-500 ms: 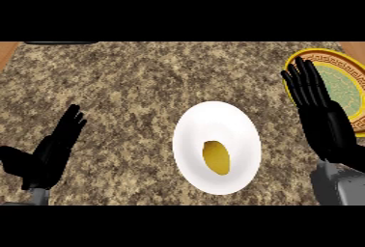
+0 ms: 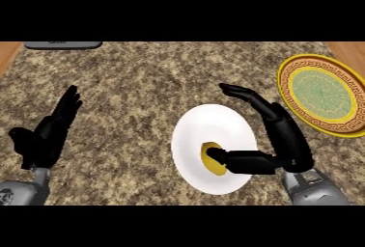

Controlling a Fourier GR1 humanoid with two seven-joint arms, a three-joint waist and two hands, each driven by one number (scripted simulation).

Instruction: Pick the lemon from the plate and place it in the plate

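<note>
Right hand (image 2: pixel 274 144) over white plate (image 2: pixel 214 126), thumb touching lemon (image 2: pixel 209 159), fingers arched open above plate's far rim, nothing clenched yet. Lemon low on white plate, under the thumb tip, long axis roughly toward/away from robot. Left hand (image 2: pixel 46 132) open, resting at bench's (image 2: pixel 143 82) left edge, well apart. Gold-rimmed plate (image 2: pixel 321 96) off to the right, nearer right hand.

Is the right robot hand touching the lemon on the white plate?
Touching. In the head view the thumb of the right robot hand lies against the lemon on the white plate, no gap between them.
</note>
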